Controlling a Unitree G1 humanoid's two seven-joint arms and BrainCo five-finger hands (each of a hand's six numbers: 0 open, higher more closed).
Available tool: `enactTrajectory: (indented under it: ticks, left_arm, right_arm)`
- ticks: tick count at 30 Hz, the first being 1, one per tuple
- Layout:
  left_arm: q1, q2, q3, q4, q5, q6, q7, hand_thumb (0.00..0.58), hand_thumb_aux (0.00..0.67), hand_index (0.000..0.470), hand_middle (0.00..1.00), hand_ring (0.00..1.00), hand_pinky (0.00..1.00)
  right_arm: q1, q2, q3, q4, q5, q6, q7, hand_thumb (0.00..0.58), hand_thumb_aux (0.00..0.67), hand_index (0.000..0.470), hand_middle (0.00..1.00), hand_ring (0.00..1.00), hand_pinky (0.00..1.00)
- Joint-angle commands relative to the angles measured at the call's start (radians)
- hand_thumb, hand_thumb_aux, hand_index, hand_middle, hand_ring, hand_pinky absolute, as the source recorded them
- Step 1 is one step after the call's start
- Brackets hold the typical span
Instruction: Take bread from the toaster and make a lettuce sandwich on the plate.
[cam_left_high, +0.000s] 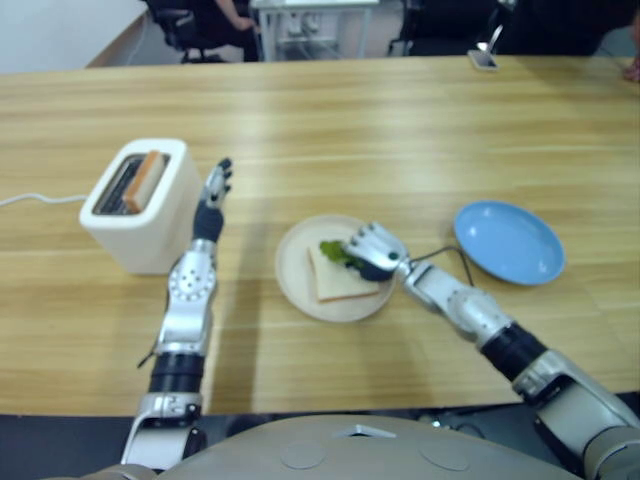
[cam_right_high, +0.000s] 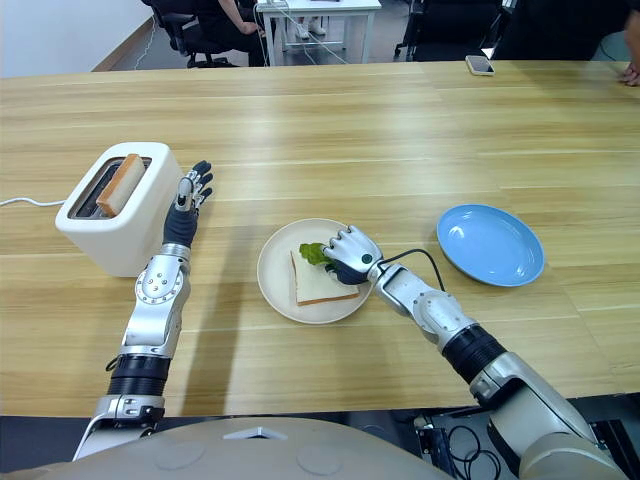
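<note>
We look down on a wooden surface, with twelve o'clock pointing away from the robot.

Nearest us, at the centre, sits a pale round plate. A slice of bread lies flat on it. At the slice's far edge rests a green lettuce leaf. The right robot hand comes in from five o'clock, and its fingers are curled together on the leaf, pressing it against the bread.

At nine o'clock from the plate, the left robot hand stands upright with its fingers spread apart, holding nothing. It is just beside the white toaster, on the toaster's three o'clock side. A second slice of toast stands in the toaster's slot.

At three o'clock from the plate lies a blue plate. Far off at one o'clock, a phone rests near the surface's far edge.

We judge that the lettuce is being laid on the first slice. Next, the right robot hand would need to let go and clear the plate. The left robot hand would then close on the toast, lift it straight up and bring it over to cover the lettuce.
</note>
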Motion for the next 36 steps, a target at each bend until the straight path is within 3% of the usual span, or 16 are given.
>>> enactTrajectory:
  ticks: [1,9,18,26,27,28,29,30,31,36]
  left_arm:
    - [0.006,0.008,-0.002,0.013,0.004,0.007,-0.001,0.0,0.0,0.0,0.0,0.0,0.0]
    - [0.003,0.012,0.001,0.022,0.005,0.003,0.0,0.0,0.0,0.0,0.0,0.0,0.0]
    - [-0.002,0.015,0.001,0.03,0.005,0.0,-0.001,0.0,0.0,0.0,0.0,0.0,0.0]
    - [-0.002,0.017,0.002,0.027,0.006,0.001,0.0,0.0,0.0,0.0,0.0,0.0,0.0]
    - [-0.002,0.017,0.001,0.026,0.006,0.001,0.0,0.0,0.0,0.0,0.0,0.0,0.0]
    - [-0.001,0.017,0.0,0.025,0.006,0.001,0.0,0.0,0.0,0.0,0.0,0.0,0.0]
    - [-0.001,0.017,0.0,0.024,0.006,0.001,0.0,0.0,0.0,0.0,0.0,0.0,0.0]
    - [-0.001,0.017,0.0,0.023,0.006,0.001,0.0,0.0,0.0,0.0,0.0,0.0,0.0]
    - [0.0,0.017,0.0,0.022,0.006,0.002,0.0,0.0,0.0,0.0,0.0,0.0,0.0]
    - [-0.004,0.022,0.001,0.024,0.003,0.003,-0.006,0.0,0.0,0.0,0.0,0.0,0.0]
  right_arm:
    - [0.032,-0.031,-0.036,-0.101,0.021,-0.003,0.049,0.417,0.315,0.216,0.57,0.57,0.57]
    - [0.098,-0.086,-0.117,-0.263,0.058,-0.008,0.125,0.34,0.239,0.164,0.57,0.57,0.57]
    - [0.162,-0.128,-0.184,-0.378,0.134,-0.062,0.219,0.34,0.239,0.164,0.57,0.57,0.57]
    - [0.185,-0.162,-0.154,-0.333,0.144,-0.145,0.302,0.377,0.273,0.188,0.57,0.57,0.57]
    - [0.184,-0.159,-0.149,-0.322,0.141,-0.155,0.306,0.209,0.134,0.092,0.44,0.44,0.44]
    - [0.182,-0.154,-0.143,-0.31,0.134,-0.161,0.307,0.209,0.134,0.092,0.44,0.44,0.44]
    - [0.179,-0.15,-0.138,-0.298,0.128,-0.166,0.309,0.066,0.039,0.027,0.2,0.2,0.2]
    - [0.177,-0.147,-0.135,-0.287,0.124,-0.169,0.311,0.066,0.039,0.027,0.2,0.2,0.2]
    - [0.175,-0.144,-0.134,-0.282,0.121,-0.172,0.312,0.0,0.0,0.0,0.0,0.0,0.0]
    - [0.186,-0.15,-0.194,-0.314,0.159,-0.167,0.303,0.0,0.0,0.0,0.0,0.0,0.0]
